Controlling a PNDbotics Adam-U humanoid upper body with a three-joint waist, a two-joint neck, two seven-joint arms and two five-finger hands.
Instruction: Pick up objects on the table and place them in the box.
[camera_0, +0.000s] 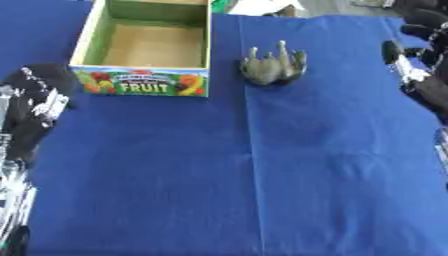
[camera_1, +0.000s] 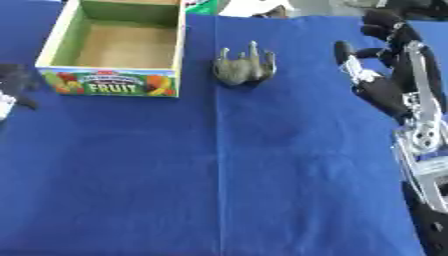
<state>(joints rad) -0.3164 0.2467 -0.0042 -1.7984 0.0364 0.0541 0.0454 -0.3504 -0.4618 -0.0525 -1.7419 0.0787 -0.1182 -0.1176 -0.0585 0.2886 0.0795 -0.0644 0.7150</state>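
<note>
A grey toy animal (camera_0: 274, 67) lies on its back on the blue cloth, legs up, just right of the box. The cardboard box (camera_0: 86, 39), open at the top and marked FRUIT on its front, stands at the far left with nothing visible inside. My right hand (camera_1: 382, 89) hovers at the right edge, well to the right of the toy, open with relaxed fingers (camera_1: 385, 27) and holding nothing. My left hand (camera_0: 37, 107) shows as a dark shape at the left edge, below and left of the box's front corner.
The blue cloth (camera_0: 262, 175) covers the whole table, with a crease down its middle. A green and white item (camera_1: 203, 6) peeks in behind the box at the far edge.
</note>
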